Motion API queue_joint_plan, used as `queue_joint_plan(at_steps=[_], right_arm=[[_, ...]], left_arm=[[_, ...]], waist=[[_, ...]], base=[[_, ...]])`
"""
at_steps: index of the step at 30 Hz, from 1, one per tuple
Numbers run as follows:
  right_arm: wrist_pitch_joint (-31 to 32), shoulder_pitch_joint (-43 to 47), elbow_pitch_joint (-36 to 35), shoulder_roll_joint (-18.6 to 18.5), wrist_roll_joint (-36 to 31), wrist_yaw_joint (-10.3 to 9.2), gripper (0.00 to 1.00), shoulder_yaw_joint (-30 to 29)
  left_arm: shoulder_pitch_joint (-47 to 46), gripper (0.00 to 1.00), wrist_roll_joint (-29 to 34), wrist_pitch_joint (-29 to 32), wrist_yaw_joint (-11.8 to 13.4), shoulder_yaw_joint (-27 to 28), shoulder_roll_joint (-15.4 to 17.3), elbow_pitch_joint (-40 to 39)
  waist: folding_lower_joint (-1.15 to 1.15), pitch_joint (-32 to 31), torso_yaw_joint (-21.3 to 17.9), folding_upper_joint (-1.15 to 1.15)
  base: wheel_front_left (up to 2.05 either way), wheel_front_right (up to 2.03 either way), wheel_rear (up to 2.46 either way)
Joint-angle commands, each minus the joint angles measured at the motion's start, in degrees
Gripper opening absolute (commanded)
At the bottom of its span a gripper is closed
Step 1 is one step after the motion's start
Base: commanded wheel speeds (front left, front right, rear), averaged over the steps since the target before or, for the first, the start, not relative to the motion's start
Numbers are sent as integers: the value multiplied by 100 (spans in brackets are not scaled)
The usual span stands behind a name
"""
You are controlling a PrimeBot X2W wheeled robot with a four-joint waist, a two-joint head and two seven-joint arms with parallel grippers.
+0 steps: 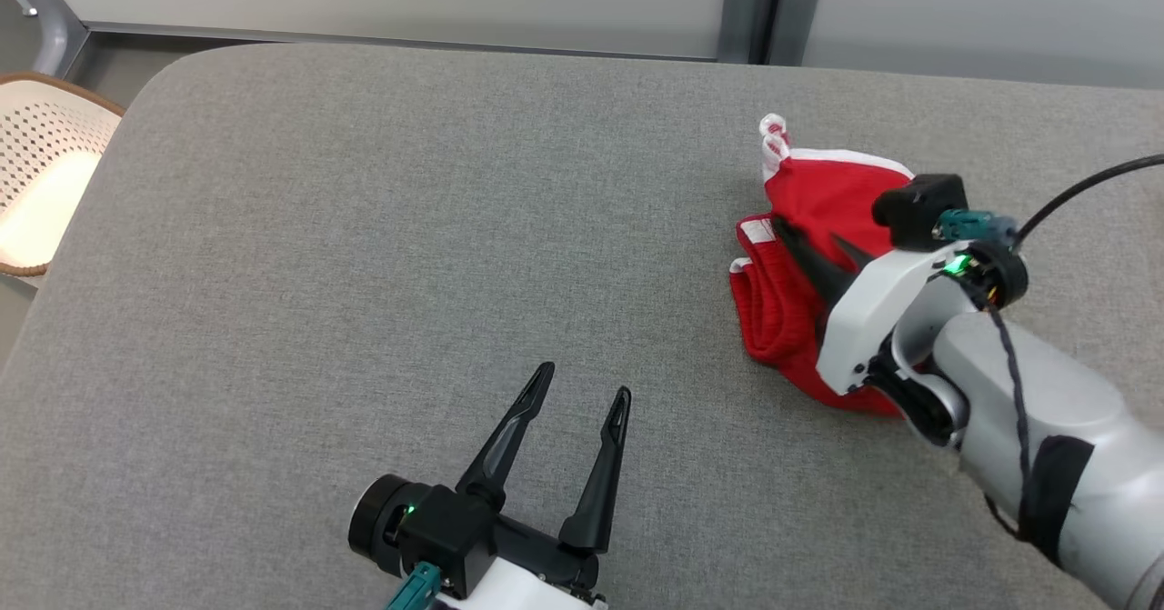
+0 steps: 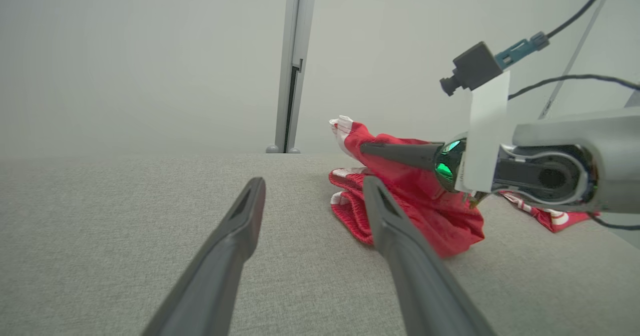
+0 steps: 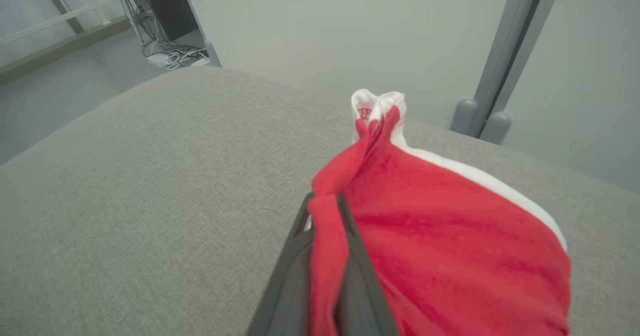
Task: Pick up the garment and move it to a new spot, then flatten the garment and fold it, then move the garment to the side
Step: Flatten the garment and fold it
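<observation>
Status: early stage, first step in hand.

1. The grey cloth-covered surface [image 1: 364, 255] carries two items. A perforated basket [image 1: 45, 174] stands off its left edge.

2. The garment [image 1: 818, 205], red with white trim, lies toward the far right corner of the surface. It is bunched, with several layers heaped on one another. The upper part is drawn up into a peak, while the lower folds rest on the cloth. It is neither flat nor folded.

3. The right end effector [image 1: 807, 233] is clamped narrow on a red fold of the garment, with fabric pinched between both fingers, as the right wrist view confirms.

4. The left end effector [image 1: 585, 383] stands wide apart and holds nothing. It sits near the middle of the near edge, well apart from the garment.

Assessment: the grasp is made, but the lift is judged partial at most. Whether this spot is the new one cannot be told. Flattening, folding and moving aside are all outstanding.
</observation>
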Motion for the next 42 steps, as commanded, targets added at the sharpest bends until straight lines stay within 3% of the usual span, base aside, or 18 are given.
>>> queue_joint_plan(at_steps=[1,2,6,14,16,22,25,26,28,34,39,42], right_arm=[[-60,116,14,98,-32,-3,75,-55],[-122,188,-21,204,-29,-2,100,-132],[-503,376,-262,255,-31,-3,100,-580],[-796,861,-506,-558,-914,-3,100,-1827],[-795,1359,-817,-864,-1501,-3,100,-2608],[-797,2512,-1493,-830,-2308,-3,100,-3573],[-797,3014,-1806,-714,-2549,-3,100,-3756],[-798,3076,-1902,-705,-2611,-3,50,-3737],[-783,3066,-2006,-761,-2688,-3,0,-3589],[-490,2210,-2042,-1110,-2667,-3,0,-2742],[-510,1209,-1550,-1582,-2454,-3,0,-1654],[-558,722,-1114,-1832,-1937,-5,0,-740]], left_arm=[[53,100,-31,-26,32,-10,20,-24],[41,100,-40,-26,38,-15,19,-28],[22,100,-56,-26,76,2,18,-35],[127,100,-45,-25,143,243,23,-137],[219,100,-12,-26,172,422,21,-195],[378,100,44,-26,119,658,21,-243],[446,100,56,-26,84,683,21,-251],[441,100,54,-26,72,672,22,-251],[406,100,39,-26,41,624,20,-242],[227,100,-56,-26,5,408,20,-225],[1,100,-150,-26,-48,64,21,-167],[-118,100,-218,-25,-55,-147,20,-89]], waist=[[0,26,11,0],[0,38,7,0],[0,24,-75,0],[0,-156,-471,0],[0,-226,-660,0],[0,-305,-827,0],[0,-315,-824,0],[0,-311,-802,0],[0,-289,-724,0],[0,-40,-326,0],[0,235,66,0],[0,353,295,0]], base=[[0,0,0],[0,0,0],[0,0,0],[0,0,0],[0,0,0],[0,0,0],[0,0,0],[0,0,0],[0,0,0],[0,0,0],[0,0,0],[0,0,0]])
